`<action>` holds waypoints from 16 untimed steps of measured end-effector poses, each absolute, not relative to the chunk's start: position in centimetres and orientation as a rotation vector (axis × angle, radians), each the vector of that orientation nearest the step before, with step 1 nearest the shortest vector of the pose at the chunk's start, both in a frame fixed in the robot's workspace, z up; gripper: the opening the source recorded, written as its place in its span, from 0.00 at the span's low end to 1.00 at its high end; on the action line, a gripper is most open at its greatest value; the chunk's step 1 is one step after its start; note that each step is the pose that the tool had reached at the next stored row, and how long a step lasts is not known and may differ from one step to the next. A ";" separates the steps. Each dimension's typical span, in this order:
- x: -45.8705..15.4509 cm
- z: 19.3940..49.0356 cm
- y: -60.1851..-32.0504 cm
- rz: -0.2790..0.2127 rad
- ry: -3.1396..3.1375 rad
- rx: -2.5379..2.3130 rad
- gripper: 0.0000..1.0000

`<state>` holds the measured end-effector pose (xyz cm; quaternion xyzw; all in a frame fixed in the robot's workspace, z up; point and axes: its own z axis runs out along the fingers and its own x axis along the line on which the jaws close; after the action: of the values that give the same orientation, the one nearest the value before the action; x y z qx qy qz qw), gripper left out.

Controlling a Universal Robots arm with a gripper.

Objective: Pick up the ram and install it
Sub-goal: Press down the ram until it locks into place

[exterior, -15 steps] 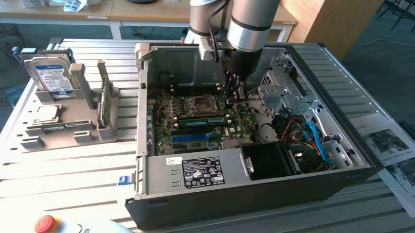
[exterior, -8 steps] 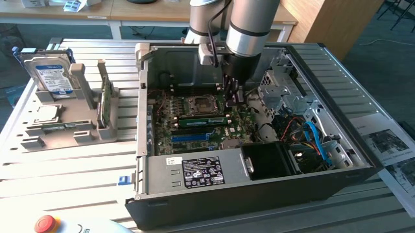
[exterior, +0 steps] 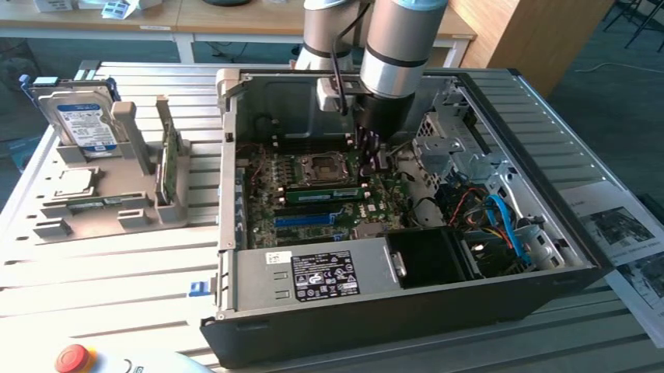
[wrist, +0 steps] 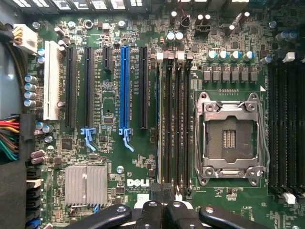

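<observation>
Standing on edge in a memory slot beside the processor socket (exterior: 316,165): ram (exterior: 323,194), apparently delivered. Hanging close above the motherboard (wrist: 109,157): tool (exterior: 372,151), fingers pressed together, pinching nothing. Unverified: full seating, latch closure.

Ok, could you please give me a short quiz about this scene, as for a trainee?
1. True or false: the hard drive lies inside the computer case.
2. The arm reaches down over: A the motherboard, B the hard drive, C neither.
3. Are the jaws open or shut?
Key: 1 false; 2 A; 3 shut.
</observation>
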<state>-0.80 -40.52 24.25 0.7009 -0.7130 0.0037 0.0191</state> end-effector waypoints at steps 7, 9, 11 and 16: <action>-0.8 24.0 -40.5 0.012 -2.213 2.175 0.10; -0.6 24.0 -40.5 0.012 -2.213 2.175 0.10; -0.4 24.0 -40.5 0.011 -2.213 2.176 0.10; -0.2 24.0 -40.5 0.011 -2.213 2.176 0.10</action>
<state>-0.16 -40.54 23.97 0.7009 -0.7130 0.0037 0.0190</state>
